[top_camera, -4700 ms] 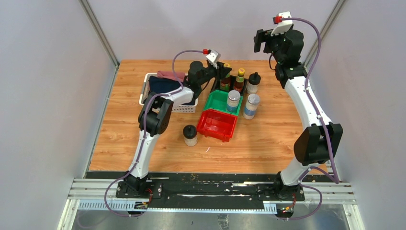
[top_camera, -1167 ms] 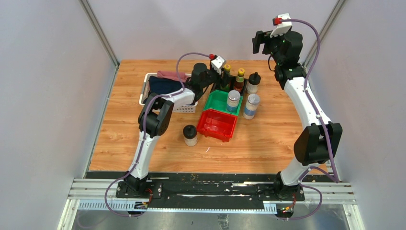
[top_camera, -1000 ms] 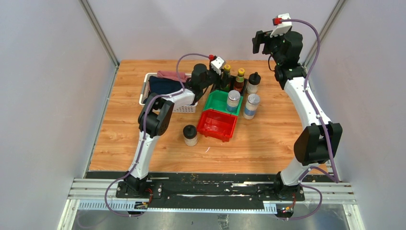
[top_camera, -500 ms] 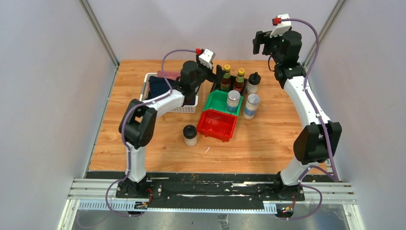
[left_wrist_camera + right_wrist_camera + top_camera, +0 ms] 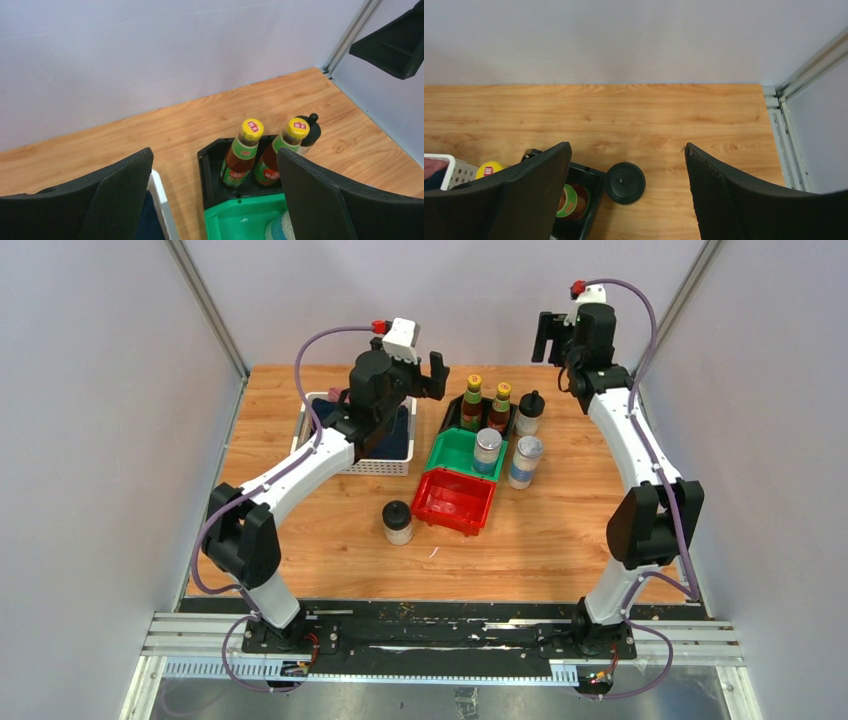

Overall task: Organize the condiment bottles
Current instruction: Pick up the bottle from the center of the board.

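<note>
Two yellow-capped sauce bottles (image 5: 472, 400) (image 5: 499, 405) stand in the black bin (image 5: 212, 167). A black-lidded jar (image 5: 529, 412) stands just right of that bin, and another (image 5: 397, 521) stands left of the red bin (image 5: 455, 500). One silver-lidded shaker (image 5: 487, 450) is in the green bin (image 5: 450, 445); the other (image 5: 525, 460) stands on the table beside it. My left gripper (image 5: 214, 152) hangs open above and left of the sauce bottles (image 5: 240, 160), holding nothing. My right gripper (image 5: 626, 146) is open high over the far jar (image 5: 625, 182).
A white basket (image 5: 383, 466) of dark cloth sits under my left arm, left of the bins. Grey walls and a metal post close the table's far edge and right corner.
My left gripper has opened and pulled back up and to the left, away from the sauce bottle left standing in the black bin. My right gripper has turned slightly downward.
</note>
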Motion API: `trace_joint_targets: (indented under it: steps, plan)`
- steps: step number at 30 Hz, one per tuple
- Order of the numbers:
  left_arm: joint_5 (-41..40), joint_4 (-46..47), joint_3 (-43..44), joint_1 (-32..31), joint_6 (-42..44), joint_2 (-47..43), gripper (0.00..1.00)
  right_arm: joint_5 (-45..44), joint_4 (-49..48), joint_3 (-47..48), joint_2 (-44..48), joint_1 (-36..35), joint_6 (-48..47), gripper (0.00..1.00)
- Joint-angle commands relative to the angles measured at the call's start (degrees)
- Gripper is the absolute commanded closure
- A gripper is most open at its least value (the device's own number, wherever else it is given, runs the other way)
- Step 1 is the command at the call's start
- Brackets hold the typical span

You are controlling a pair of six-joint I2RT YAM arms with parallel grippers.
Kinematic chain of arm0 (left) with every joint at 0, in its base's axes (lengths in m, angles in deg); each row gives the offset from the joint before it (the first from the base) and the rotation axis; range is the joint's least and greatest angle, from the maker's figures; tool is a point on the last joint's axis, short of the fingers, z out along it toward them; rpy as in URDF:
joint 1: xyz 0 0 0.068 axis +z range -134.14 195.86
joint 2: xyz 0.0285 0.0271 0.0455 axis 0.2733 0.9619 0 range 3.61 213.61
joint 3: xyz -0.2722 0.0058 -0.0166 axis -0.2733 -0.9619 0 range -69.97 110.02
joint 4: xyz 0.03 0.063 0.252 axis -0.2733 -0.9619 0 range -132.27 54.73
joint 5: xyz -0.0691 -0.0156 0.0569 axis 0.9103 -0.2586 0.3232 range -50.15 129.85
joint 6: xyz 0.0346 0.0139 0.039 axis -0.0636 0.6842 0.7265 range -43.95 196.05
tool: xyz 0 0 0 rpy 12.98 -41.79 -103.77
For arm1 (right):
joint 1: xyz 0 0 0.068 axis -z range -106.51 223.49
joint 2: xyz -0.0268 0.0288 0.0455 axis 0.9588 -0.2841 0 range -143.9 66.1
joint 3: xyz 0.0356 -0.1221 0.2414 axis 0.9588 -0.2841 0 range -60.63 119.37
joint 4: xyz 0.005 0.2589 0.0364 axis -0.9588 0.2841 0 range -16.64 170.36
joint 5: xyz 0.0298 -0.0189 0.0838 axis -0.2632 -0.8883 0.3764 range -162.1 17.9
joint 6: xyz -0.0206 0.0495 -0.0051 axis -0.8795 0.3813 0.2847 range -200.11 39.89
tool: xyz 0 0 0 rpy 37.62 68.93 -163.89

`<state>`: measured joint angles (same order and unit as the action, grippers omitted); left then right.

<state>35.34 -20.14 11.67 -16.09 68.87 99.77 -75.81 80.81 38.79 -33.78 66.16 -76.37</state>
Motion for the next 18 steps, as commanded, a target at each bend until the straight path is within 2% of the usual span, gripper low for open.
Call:
trace_joint_targets:
  steps: [1,10,18]
  plan:
    - [-4.9,-9.3,-0.8,-0.4,-2.7,-2.8,0.00,-3.7,4.4,-2.0,-0.9,0.2,2.1,0.13]
    - [-7.7,-17.9,3.5,-0.4,-9.1,-1.7,0.01,-4.9,5.6,-5.8,-1.8,0.2,3.5,0.13]
    - [-8.5,-19.3,3.9,-0.4,-10.7,-1.3,0.01,-3.1,4.7,-9.2,-2.1,0.1,7.1,0.14]
